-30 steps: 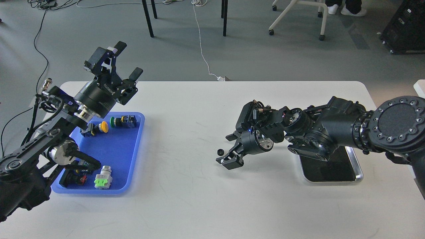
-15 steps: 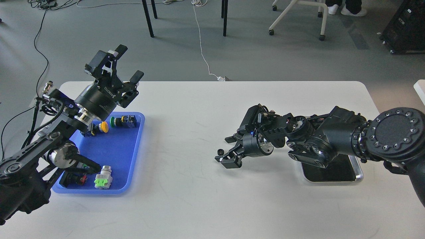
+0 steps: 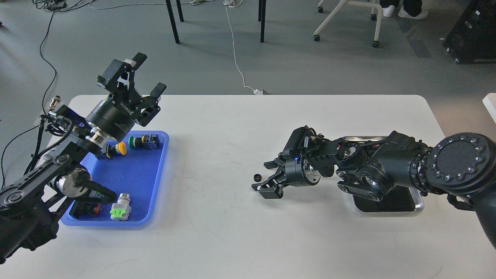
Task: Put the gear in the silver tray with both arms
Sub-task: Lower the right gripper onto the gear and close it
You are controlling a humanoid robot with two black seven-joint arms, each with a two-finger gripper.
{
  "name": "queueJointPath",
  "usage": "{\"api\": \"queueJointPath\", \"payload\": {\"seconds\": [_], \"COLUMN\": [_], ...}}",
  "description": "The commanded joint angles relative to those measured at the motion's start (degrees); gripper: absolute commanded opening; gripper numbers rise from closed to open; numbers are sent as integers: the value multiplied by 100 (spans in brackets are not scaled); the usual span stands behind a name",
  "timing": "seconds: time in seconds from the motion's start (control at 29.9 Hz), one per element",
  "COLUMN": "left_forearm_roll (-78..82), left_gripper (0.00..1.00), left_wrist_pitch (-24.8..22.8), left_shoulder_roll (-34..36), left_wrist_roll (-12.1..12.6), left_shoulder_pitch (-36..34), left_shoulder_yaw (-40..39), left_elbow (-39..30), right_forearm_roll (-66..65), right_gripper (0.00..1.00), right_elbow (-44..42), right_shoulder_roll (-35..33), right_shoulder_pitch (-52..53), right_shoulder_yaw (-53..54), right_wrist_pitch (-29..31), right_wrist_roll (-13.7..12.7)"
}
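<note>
A small black gear (image 3: 256, 177) lies on the white table near its middle. My right gripper (image 3: 262, 176) is open and low over the table, with its two fingertips on either side of the gear and just to its right; I cannot tell whether they touch it. The silver tray (image 3: 417, 204) lies at the right, mostly hidden under my right arm. My left gripper (image 3: 149, 73) is open and empty, raised above the far end of the blue tray.
A blue plastic tray (image 3: 155, 186) at the left holds several push-button switches: yellow (image 3: 121, 147), green (image 3: 133, 142) and a grey-and-green one (image 3: 120, 208). Chair and table legs stand on the floor beyond the table's far edge.
My right arm's elbow and forearm have sunk lower toward me, uncovering the silver tray's far rim. The gripper stays open beside the gear. The left gripper has barely shifted.
</note>
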Motion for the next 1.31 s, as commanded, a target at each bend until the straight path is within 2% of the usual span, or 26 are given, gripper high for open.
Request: {"api": "queueJointPath", "payload": {"seconds": [0.0,0.07,0.17,0.84,0.97,1.14,1.27], "left_forearm_roll": [0,0,0,0,0,0,0], "left_gripper": [98,98,98,98,98,98,98], "left_wrist_pitch": [-2,-2,-2,-2,-2,7,-2], "left_shoulder_roll": [0,0,-9,-9,-9,-9,-9], "left_wrist_roll": [0,0,0,0,0,0,0], "left_shoulder_pitch": [5,5,5,31,31,31,31], "left_shoulder_yaw": [-27,-27,-27,-35,-36,-36,-44], "left_elbow": [1,1,1,1,1,1,1], "right_forearm_roll": [-3,-3,-3,-3,-3,-12,-21], "right_gripper": [80,78,65,64,52,44,26], "right_elbow": [-7,2,2,2,2,2,2], "right_shoulder_roll": [0,0,0,0,0,0,0], "right_shoulder_pitch": [-8,-8,-8,-17,-43,-149,-149], "right_shoulder_yaw": [7,7,7,34,34,34,34], "right_wrist_pitch": [-10,-28,-54,-283,-274,-274,-274], "right_wrist_roll": [0,0,0,0,0,0,0]}}
